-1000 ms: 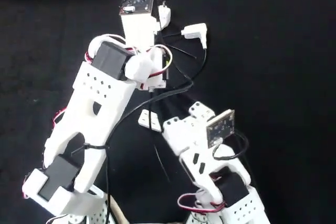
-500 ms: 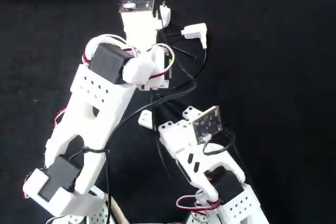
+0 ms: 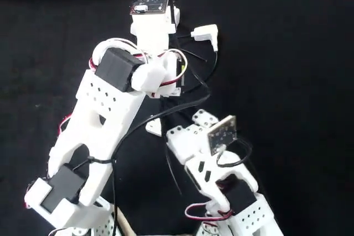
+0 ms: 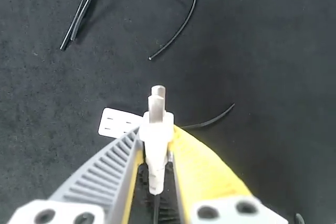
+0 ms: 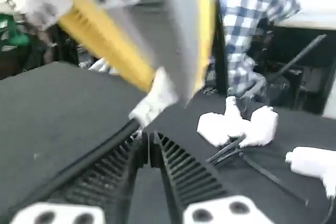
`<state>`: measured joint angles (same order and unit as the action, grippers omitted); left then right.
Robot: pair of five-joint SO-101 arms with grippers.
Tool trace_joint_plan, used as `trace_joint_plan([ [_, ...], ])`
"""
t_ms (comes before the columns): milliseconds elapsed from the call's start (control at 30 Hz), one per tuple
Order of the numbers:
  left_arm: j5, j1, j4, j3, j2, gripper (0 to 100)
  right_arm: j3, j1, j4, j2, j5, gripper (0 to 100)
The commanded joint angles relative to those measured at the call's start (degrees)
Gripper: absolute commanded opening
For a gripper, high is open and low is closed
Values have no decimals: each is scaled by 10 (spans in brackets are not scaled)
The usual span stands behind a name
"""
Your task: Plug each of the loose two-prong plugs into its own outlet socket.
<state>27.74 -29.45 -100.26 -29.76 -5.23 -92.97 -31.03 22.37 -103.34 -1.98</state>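
black cloth-covered table [image 3: 298,92] carries white plug [image 3: 206,32] near far edge, black cord [image 3: 194,83] looping back toward centre. small white outlet socket [image 3: 154,127] lies flat mid-table, slots facing up. loose black wires [image 4: 176,30] curl on cloth just beyond it. two white plug-like pieces [image 5: 239,124] lie close together.

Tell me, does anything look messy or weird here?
Yes. Black cables sprawl in loose loops over the table. One white plug lies loose among them, not in any socket.
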Motion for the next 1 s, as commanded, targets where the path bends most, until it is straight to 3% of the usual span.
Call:
trace_joint_plan([
  [0, 5, 3, -3, 5, -13, 30, 36, 25, -68, -63, -1, 12],
  [367, 22, 4, -4, 6, -13, 30, 50, 25, -91, -63, -50, 12],
  [667, 23, 3, -4, -28, -14, 30, 85, 26, -91, -62, -47, 12],
  [967, -4, 7, -5, -29, -14, 30, 164, 27, 0, -62, -45, 13],
])
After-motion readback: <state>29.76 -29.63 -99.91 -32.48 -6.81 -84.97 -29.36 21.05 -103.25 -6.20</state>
